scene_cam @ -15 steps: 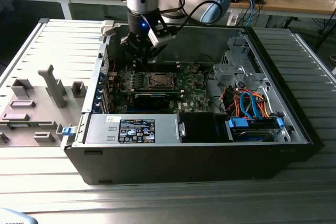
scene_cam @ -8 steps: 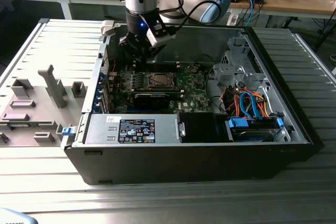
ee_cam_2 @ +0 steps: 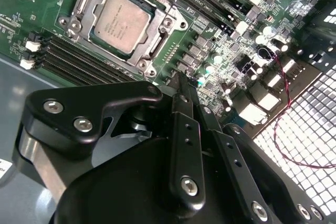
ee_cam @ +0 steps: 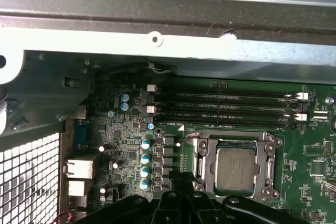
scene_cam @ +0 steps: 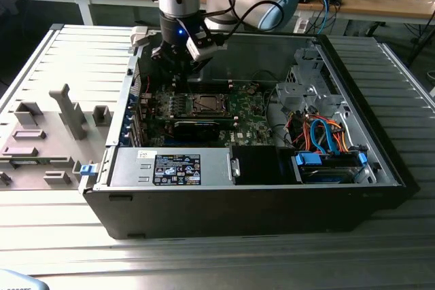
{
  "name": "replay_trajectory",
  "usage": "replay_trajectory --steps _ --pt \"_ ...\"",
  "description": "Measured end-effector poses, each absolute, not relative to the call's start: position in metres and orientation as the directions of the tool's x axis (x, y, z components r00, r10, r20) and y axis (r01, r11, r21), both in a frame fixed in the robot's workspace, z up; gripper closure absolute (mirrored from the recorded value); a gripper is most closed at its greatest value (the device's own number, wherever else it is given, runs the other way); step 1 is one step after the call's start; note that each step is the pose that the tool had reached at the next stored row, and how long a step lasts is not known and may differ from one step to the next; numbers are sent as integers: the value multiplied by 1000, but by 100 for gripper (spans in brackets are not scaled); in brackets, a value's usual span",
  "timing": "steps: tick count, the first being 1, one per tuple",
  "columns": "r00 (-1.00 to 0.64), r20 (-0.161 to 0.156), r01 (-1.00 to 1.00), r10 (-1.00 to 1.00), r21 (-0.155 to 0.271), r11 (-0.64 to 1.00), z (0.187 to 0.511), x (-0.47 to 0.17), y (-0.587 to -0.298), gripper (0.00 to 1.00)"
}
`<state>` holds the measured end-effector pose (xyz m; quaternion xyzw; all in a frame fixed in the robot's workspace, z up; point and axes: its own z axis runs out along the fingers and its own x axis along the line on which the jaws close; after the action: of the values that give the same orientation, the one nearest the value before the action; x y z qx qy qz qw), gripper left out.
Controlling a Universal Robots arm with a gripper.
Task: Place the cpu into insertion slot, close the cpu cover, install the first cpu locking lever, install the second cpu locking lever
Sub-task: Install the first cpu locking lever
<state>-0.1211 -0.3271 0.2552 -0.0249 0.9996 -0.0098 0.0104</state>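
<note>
The cpu (ee_cam_2: 119, 22) (ee_cam: 236, 169), a dull silver square, lies in the insertion slot (scene_cam: 207, 104) on the green board. The cpu cover (ee_cam_2: 157, 43) (ee_cam: 266, 163), a silvery frame, lies flat around it in both wrist views. Thin metal levers (ee_cam: 192, 139) (ee_cam_2: 181, 24) run low along the frame's sides. My gripper (ee_cam_2: 180, 83) (scene_cam: 178, 79) hangs over the board beside the socket, toward the exterior view's left, apart from the cpu. Its black fingers (ee_cam: 179, 184) are pressed together with nothing between them.
Long memory slots (ee_cam: 231, 106) run beside the socket. The open computer case has a metal wall (ee_cam: 168, 19) close behind the gripper and a perforated rear panel (ee_cam_2: 310, 124). A black card (scene_cam: 197, 128) and cables (scene_cam: 319, 134) lie inside; a grey fixture tray (scene_cam: 54, 134) stands outside.
</note>
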Motion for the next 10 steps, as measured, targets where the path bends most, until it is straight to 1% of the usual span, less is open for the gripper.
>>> replay_trajectory --steps 10 --pt "-999 -20 -50 -50 -20 999 255 -126 -327 89"
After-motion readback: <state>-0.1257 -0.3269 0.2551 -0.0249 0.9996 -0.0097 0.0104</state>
